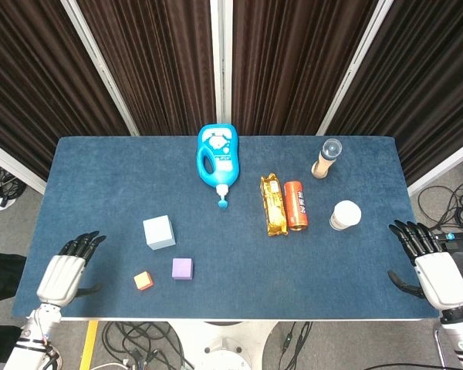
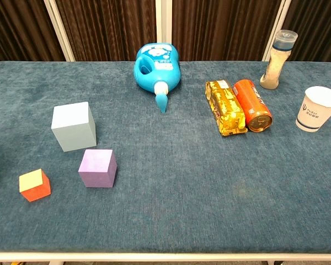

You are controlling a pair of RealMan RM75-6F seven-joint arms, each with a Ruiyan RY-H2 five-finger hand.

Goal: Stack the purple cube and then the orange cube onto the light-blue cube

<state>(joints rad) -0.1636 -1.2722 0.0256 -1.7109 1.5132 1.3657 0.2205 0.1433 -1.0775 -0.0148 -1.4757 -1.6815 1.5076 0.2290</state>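
Overhead and chest views of a table [image 1: 100, 177] covered in dark blue napped cloth, backed by dark brown pleated curtains [image 1: 162, 62] crossed by pale metal struts. Cables lie on the grey floor beyond the right and near edges.

The light-blue cube [image 1: 159, 232] stands left of centre. The purple cube [image 1: 182, 268] sits nearer the front edge, just to its right, and the smaller orange cube [image 1: 143, 280] lies left of the purple one; all three are apart, none stacked.

At the rear centre a blue detergent bottle [image 1: 217, 160] lies flat, spout toward the front. To its right lie a gold snack packet [image 1: 273, 204] and an orange can [image 1: 295, 205], side by side, then an upright paper cup [image 1: 344, 215] and a clear-capped bottle [image 1: 325, 158].

The left hand [image 1: 64, 271] and right hand [image 1: 432, 266] hover above the table's side edges (seen in the head view only), fingers extended and apart, holding nothing.
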